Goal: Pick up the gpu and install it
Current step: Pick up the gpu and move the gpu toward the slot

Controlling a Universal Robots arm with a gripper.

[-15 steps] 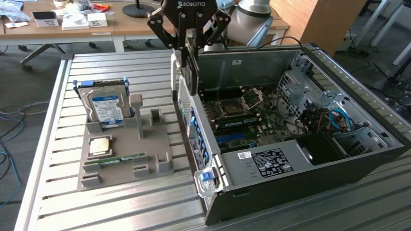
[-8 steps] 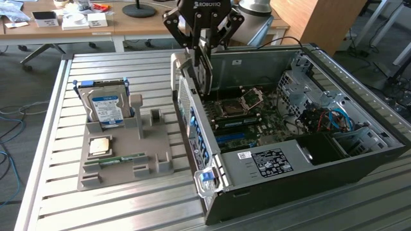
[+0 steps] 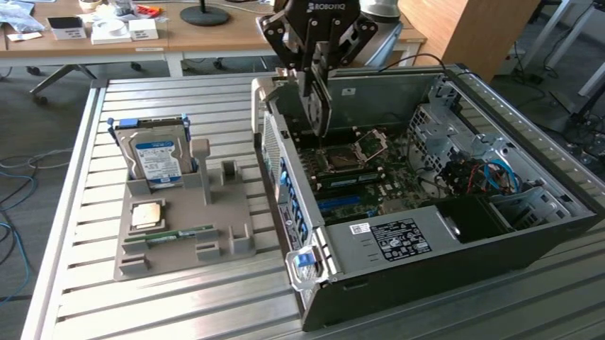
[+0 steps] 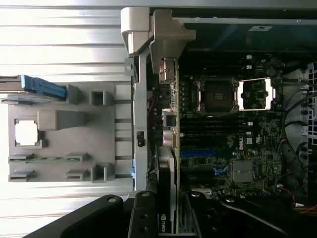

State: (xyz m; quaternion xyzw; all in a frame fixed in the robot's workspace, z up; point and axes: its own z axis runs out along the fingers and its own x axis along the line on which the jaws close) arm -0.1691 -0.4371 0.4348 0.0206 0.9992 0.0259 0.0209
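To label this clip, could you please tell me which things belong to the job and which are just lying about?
Job: graphics card, held by the end effector; open computer case.
Lying about: hard drive, memory stick, processor chip, gray tray.

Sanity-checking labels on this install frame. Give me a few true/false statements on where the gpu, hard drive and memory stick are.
1. The gripper holds the gpu over the open computer case. True.
2. The hard drive lies flat inside the case. False: it stands upright in the grey holder tray beside the case.
3. The memory stick rests on the tray. True.
4. The gpu is seated in its slot. False: it hangs in the gripper above the motherboard.
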